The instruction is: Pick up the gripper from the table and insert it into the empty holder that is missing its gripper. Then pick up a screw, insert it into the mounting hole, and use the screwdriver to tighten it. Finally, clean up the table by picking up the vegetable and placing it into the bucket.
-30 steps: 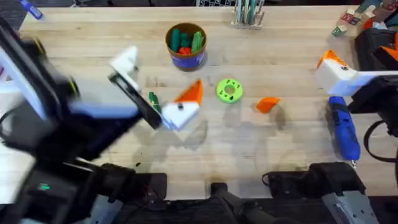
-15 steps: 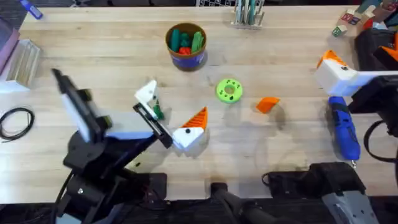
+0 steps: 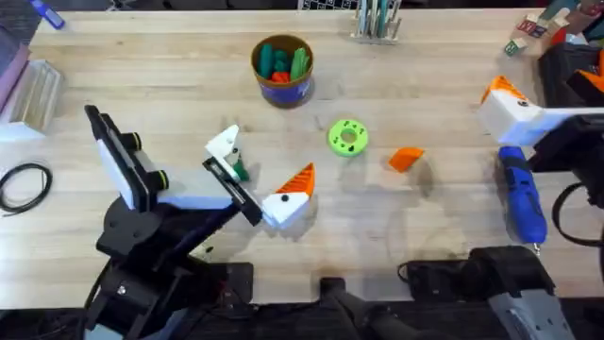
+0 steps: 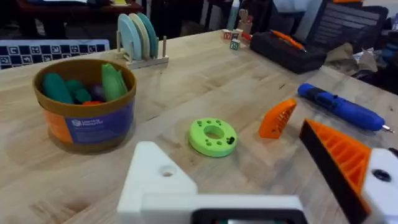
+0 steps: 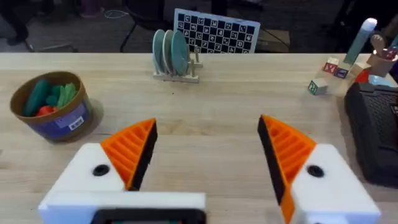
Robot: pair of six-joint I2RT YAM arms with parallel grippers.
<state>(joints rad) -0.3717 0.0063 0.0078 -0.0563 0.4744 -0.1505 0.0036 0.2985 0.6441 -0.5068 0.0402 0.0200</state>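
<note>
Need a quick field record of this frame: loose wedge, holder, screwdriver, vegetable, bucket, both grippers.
gripper: orange wedge loose on table, right of green disc
holder: bare white block on left gripper, no orange pad
screwdriver: blue, lying at table's right side
vegetable: dark green, on table under the left gripper, beside holder
bucket: far centre, toy vegetables inside
left gripper: open
right gripper: open, holds nothing

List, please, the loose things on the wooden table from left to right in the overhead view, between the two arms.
Small dark green toy vegetable → round blue-purple bucket with tan rim → bright green round disc with holes → flat orange plastic wedge gripper → stubby blue screwdriver.
</note>
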